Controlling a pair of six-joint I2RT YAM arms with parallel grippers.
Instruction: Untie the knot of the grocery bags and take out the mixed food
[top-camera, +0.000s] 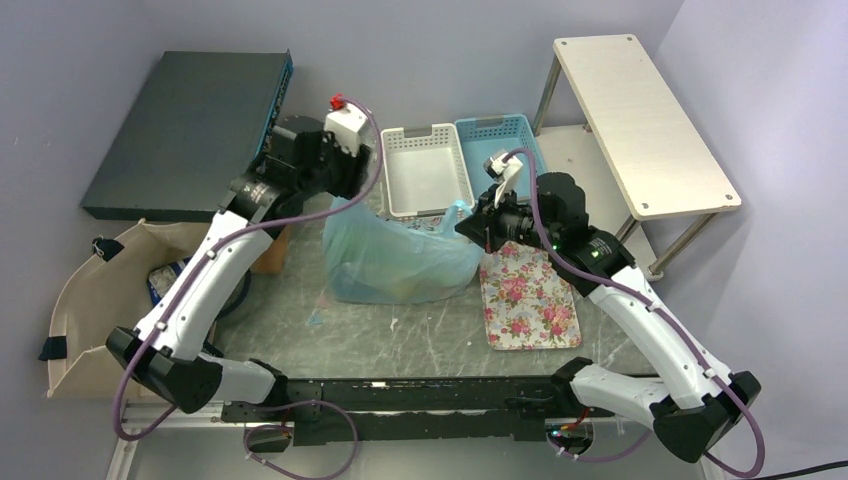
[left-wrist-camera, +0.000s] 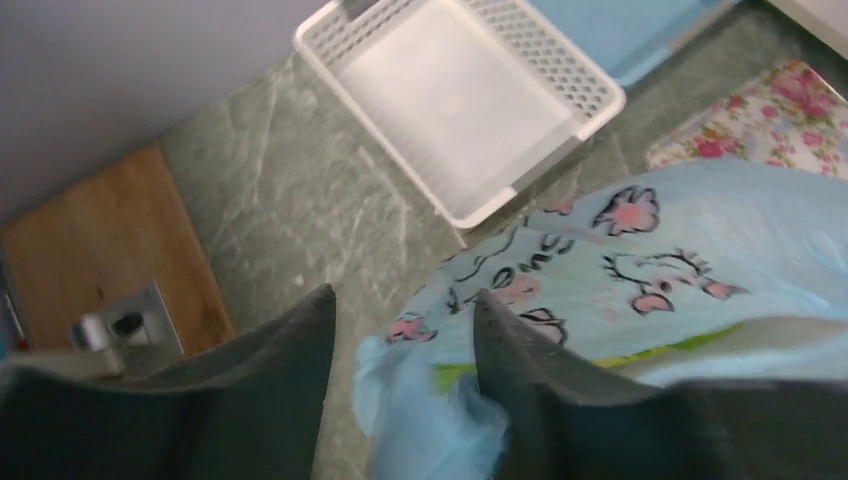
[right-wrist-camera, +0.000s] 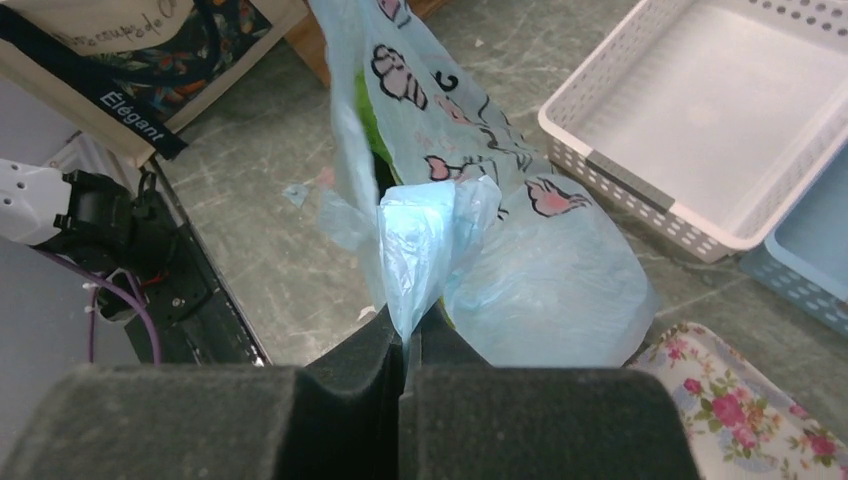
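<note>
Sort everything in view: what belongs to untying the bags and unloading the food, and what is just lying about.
Job: light-blue plastic bag; its bunched handle, pinched in the right gripper; left gripper, open at the bag; beige canvas tote.
Lying about: white basket; blue basket; floral tray; wooden board; dark flat case; white shelf.

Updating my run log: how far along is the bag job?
Done: blue bag untied; white basket and floral tray hold no food. In hand: right gripper, jaws shut on the bunched handle of the blue bag; left gripper open beside it. Left: emptying this bag, then the canvas tote.
</note>
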